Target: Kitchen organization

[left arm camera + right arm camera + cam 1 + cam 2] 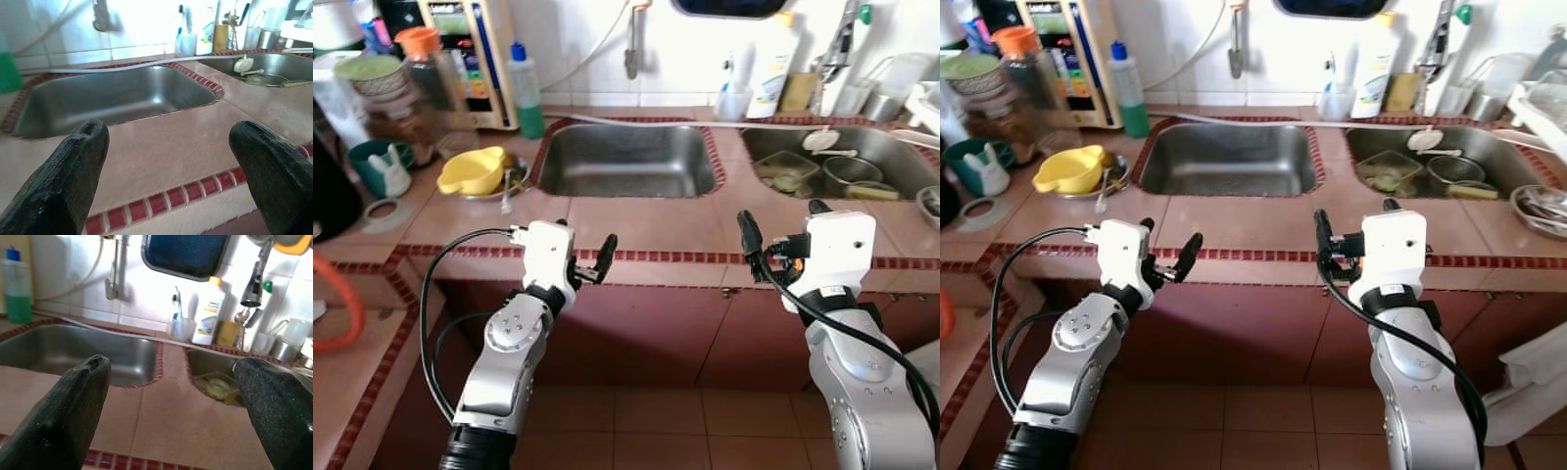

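A kitchen counter (636, 220) of pinkish-brown tiles runs across the middle of the frame, with a border of small dark red tiles along its front edge. In the counter sit two steel sinks: the left sink (626, 157) at the upper centre and the right sink (891, 147) at the upper right. Behind them the wall (587, 49) has white tiles and looks very bright from the light. The cabinet front (656, 333) below the counter is dark red-brown. The floor (656, 431) at the bottom of the frame has reddish-brown tiles with pale joints
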